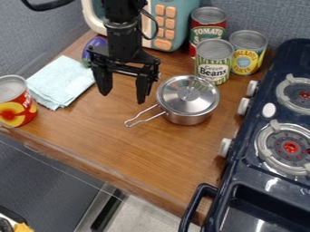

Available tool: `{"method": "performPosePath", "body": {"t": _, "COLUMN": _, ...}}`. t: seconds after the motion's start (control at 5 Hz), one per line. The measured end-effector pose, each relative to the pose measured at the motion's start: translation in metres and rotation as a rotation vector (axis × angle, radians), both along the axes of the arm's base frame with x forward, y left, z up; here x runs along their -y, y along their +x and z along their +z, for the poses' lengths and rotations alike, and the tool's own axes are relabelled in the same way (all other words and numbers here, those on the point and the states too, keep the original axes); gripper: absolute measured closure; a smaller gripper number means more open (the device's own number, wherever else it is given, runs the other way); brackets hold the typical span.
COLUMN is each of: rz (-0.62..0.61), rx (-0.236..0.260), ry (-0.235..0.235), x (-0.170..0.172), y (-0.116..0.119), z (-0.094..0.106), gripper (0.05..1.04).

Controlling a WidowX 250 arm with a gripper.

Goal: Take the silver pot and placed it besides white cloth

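Pot [185, 114] with lid [189, 94] sits on table [130, 149], between gripper [123, 97] and stove [266, 165], just in front of beans can [213, 61]; wire handle [145, 116] points to lower left of view. Gripper hangs between cloth [60, 81] and pot, jaws wide apart, nothing held. Step in hand looks like lining up for the grasp. Handle seems the best hold, since the body is likely too broad for the jaws. Jaws are spread roughly along the handle, so the wrist should turn until one finger drops on each side of it. Grip close to the body, as a hold out at the loop end would probably let the pot tip. Go down slowly, stop short of pressing on the wood, then close firmly; thin wire may roll or slip. Lid may be loose, so keep the pot level and lift only a little. Carry it left, away from the beans can, no quick swings. Set down beside the cloth's right edge, off the fabric, minding peach can [18, 111] at its lower left. Base flat first, then let go and back straight up so the handle doesn't snag.
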State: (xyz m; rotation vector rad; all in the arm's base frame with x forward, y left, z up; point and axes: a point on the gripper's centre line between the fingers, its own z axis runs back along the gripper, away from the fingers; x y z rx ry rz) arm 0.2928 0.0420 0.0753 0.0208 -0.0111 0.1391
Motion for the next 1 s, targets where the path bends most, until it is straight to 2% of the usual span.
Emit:
{"method": "performPosePath", "body": {"t": 0.2, "rz": -0.005, "rx": -0.031, "ry": -0.004, "x": 0.000, "y": -0.001, "z": -0.010, "gripper": 0.083}}
{"method": "performPosePath", "body": {"t": 0.4, "rz": -0.029, "rx": -0.004, "ry": 0.001, "x": -0.011, "y": 0.015, "z": -0.010, "gripper": 0.083}}
{"method": "performPosePath", "body": {"t": 0.6, "rz": -0.137, "rx": 0.031, "ry": 0.021, "x": -0.021, "y": 0.034, "z": -0.010, "gripper": 0.083}}
{"method": "performPosePath", "body": {"t": 0.8, "rz": -0.261, "rx": 0.050, "ry": 0.031, "x": -0.018, "y": 0.040, "z": -0.007, "gripper": 0.083}}
{"method": "performPosePath", "body": {"t": 1.0, "rz": -0.395, "rx": 0.079, "ry": -0.021, "x": -0.003, "y": 0.043, "z": -0.010, "gripper": 0.083}}
